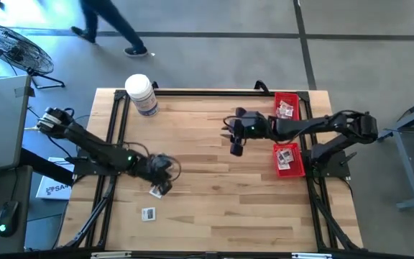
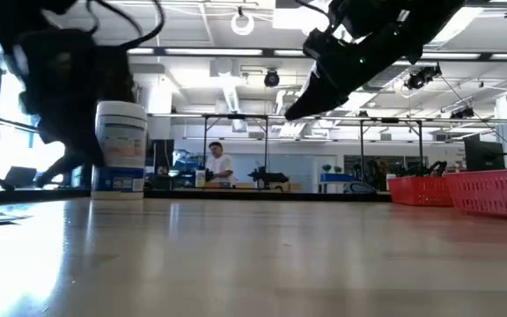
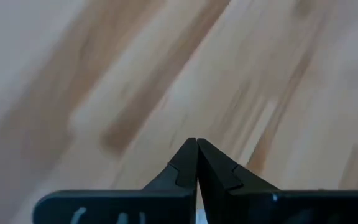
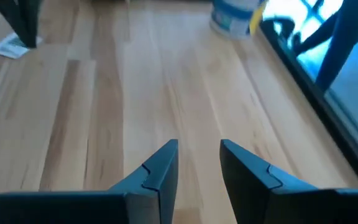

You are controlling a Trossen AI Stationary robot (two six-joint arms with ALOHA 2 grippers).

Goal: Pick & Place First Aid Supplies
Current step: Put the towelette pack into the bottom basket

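A small white square packet (image 1: 156, 191) lies below my left gripper (image 1: 161, 180), on the table's near left part. The right wrist view shows this packet (image 4: 8, 46) beside the dark left fingers (image 4: 25, 25). The left gripper (image 3: 197, 144) is shut, and no packet shows past its tips in its own wrist view. A second packet (image 1: 148, 214) lies flat nearer the near edge. More packets lie in two red bins (image 1: 298, 99) (image 1: 300, 170). My right gripper (image 1: 236, 144) (image 4: 199, 146) hovers open above the table's middle. My left gripper is shut with only bare wood past its tips. The fingers neither touch nor pinch the packet: the left wrist view shows only shut fingers over bare wood.
A big white jar with a bluish label (image 1: 141, 94) (image 2: 120, 148) stands near the far left corner. The two red bins (image 2: 487, 192) sit along the right edge. Bare wood lies between the two arms. A person (image 1: 110, 25) walks beyond the far edge.
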